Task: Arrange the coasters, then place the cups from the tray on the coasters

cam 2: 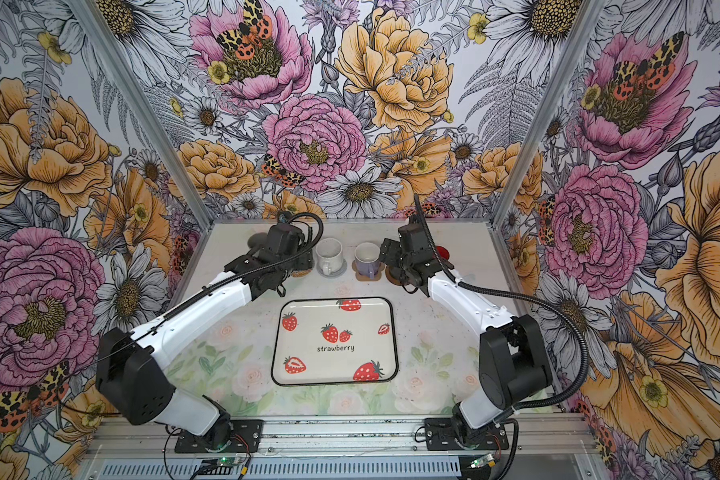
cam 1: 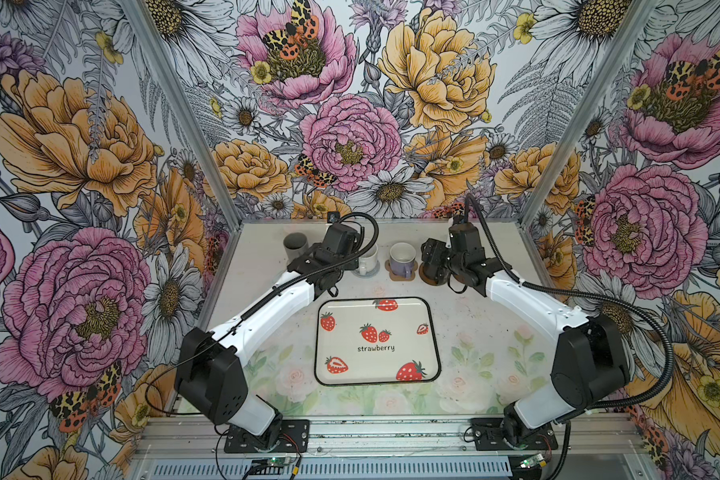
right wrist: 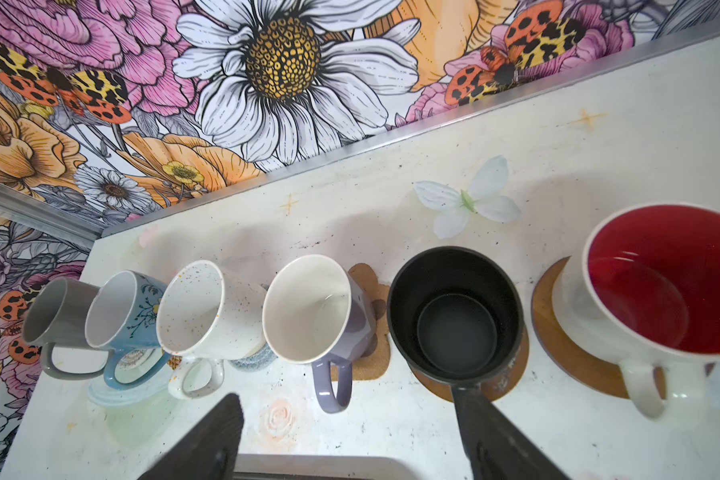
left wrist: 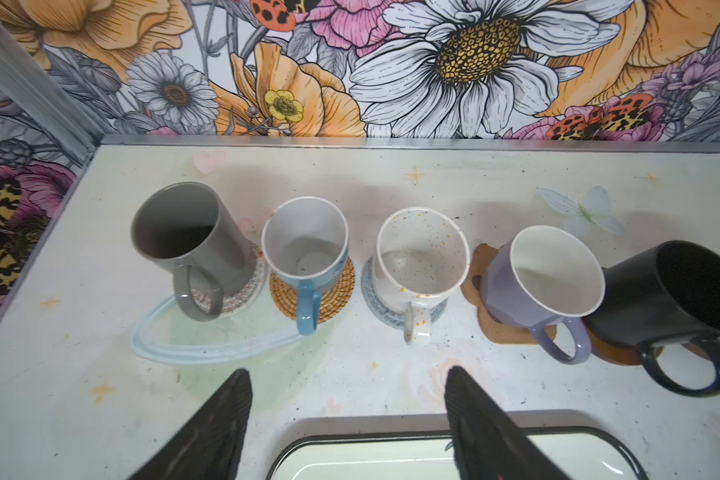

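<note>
Nearest my wrist lenses, the left gripper (left wrist: 347, 372) and the right gripper (right wrist: 345, 395) both stood with fingers spread, gripping nothing. Beyond them, in a row by the back wall, I saw the grey mug (left wrist: 192, 232), light blue mug (left wrist: 304, 245), speckled white mug (left wrist: 420, 257), lilac mug (left wrist: 545, 282), black mug (left wrist: 682, 295) and red-lined mug (right wrist: 657, 282), each upon a coaster (left wrist: 333, 299). The tray (cam 1: 404, 357) lay mid-table.
</note>
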You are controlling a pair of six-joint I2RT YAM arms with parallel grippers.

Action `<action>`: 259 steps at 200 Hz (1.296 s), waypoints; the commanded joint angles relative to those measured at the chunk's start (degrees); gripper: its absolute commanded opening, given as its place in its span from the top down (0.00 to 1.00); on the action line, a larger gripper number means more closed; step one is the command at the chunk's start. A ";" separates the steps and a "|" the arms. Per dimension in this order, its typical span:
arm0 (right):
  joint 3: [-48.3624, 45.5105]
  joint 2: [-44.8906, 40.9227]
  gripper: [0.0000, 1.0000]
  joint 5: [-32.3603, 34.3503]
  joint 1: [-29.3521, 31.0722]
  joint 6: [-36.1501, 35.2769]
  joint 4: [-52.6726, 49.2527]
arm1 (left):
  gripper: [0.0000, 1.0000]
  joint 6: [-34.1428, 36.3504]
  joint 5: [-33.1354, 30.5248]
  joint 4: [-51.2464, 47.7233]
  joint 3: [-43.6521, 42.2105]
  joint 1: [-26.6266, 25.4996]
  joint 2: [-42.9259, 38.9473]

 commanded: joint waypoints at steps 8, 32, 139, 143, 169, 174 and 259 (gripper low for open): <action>-2.14 -5.94 0.01 1.94 -1.24 -1.39 1.87 | 0.01 1.06 -2.53 10.10 -9.95 3.72 -10.44; -5.35 -10.73 0.00 4.51 -2.42 -2.71 1.81 | 0.01 1.54 -1.81 14.27 -18.36 7.89 -19.36; -35.32 -35.28 0.00 19.95 -5.31 -19.38 31.44 | 0.01 10.46 -2.27 38.30 -46.14 23.08 -29.79; -35.13 -34.90 0.00 19.91 -5.33 -20.31 30.85 | 0.01 10.89 -2.18 38.67 -46.14 23.23 -29.20; -34.38 -31.81 0.00 20.59 -5.38 -25.41 28.48 | 0.01 13.46 -1.55 42.33 -46.69 23.93 -25.21; -34.58 -31.27 0.00 21.14 -5.42 -25.91 28.75 | 0.01 13.85 -1.29 43.43 -46.98 23.87 -24.35; -42.27 -20.23 0.00 21.10 -10.82 -29.98 42.73 | 0.01 18.31 3.32 59.48 -50.55 24.54 -13.24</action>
